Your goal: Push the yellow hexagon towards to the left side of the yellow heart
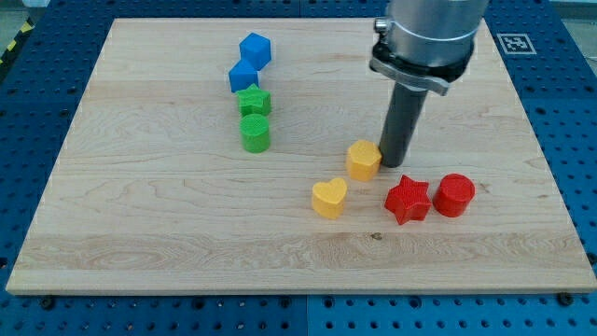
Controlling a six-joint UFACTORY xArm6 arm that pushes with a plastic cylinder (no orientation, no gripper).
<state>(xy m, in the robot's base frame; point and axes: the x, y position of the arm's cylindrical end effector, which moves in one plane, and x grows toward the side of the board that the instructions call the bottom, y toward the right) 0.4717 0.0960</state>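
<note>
The yellow hexagon (pixel 364 160) lies a little right of the board's middle. The yellow heart (pixel 328 198) lies just below and to the left of it, with a small gap between them. My tip (pixel 393 167) rests on the board right next to the hexagon's right side, touching it or nearly so. The rod rises straight up from there to the grey arm head at the view's top.
A red star (pixel 408 199) and a red cylinder (pixel 454 195) lie below and right of my tip. At upper left stand two blue blocks (pixel 255 49) (pixel 243 77), a green star (pixel 254 100) and a green cylinder (pixel 255 133) in a column. The wooden board (pixel 140 233) lies on a blue pegboard.
</note>
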